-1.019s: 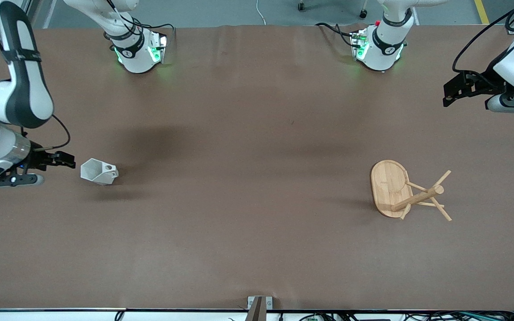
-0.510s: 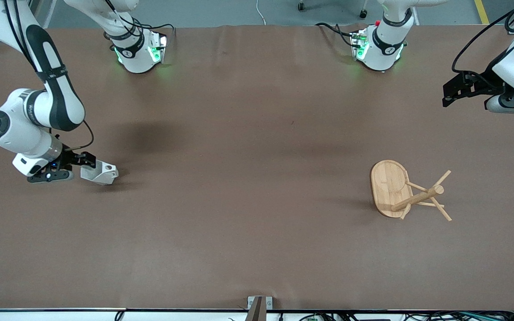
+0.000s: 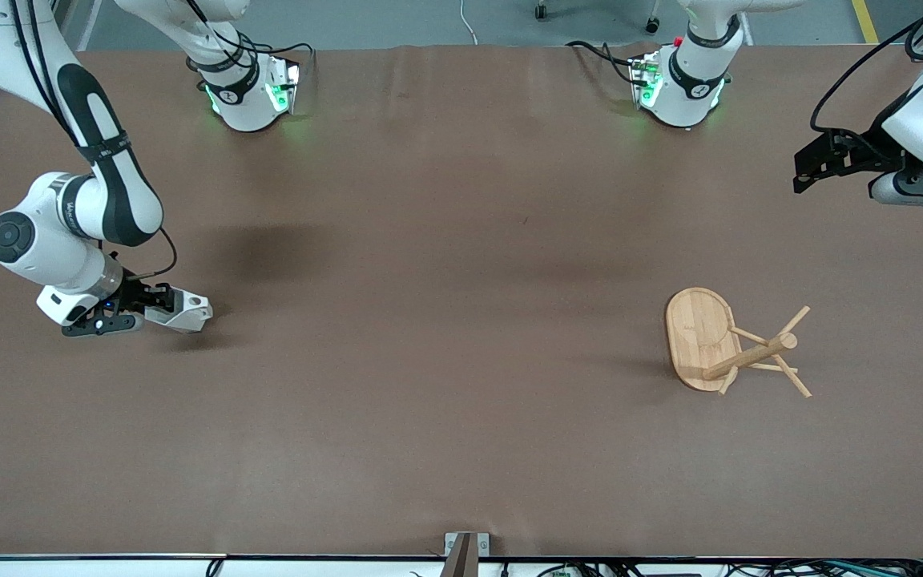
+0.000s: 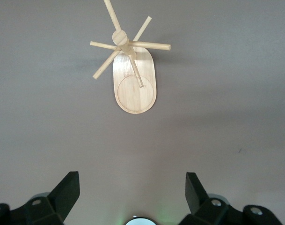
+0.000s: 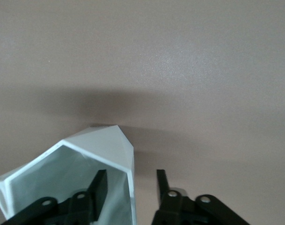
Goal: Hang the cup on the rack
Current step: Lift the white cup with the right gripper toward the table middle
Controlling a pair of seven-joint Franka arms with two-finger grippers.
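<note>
The front camera hangs high across the table (image 3: 461, 449), facing both bases and taking in everything. The left wrist camera looks down from well up onto the rack (image 4: 134, 77) — also in the front view (image 3: 730, 343). The right wrist camera sits very close over the cup (image 5: 72, 180) — small in the front view (image 3: 186, 312).

In the front view's left middle, the right claw (image 3: 159, 305) covers much of the cup (image 3: 187, 312). In the right wrist view the cup (image 5: 62, 183) runs off the bottom left edge. The left claw (image 3: 810, 167), upper right, sits by the frame edge, its arm cut off.
</note>
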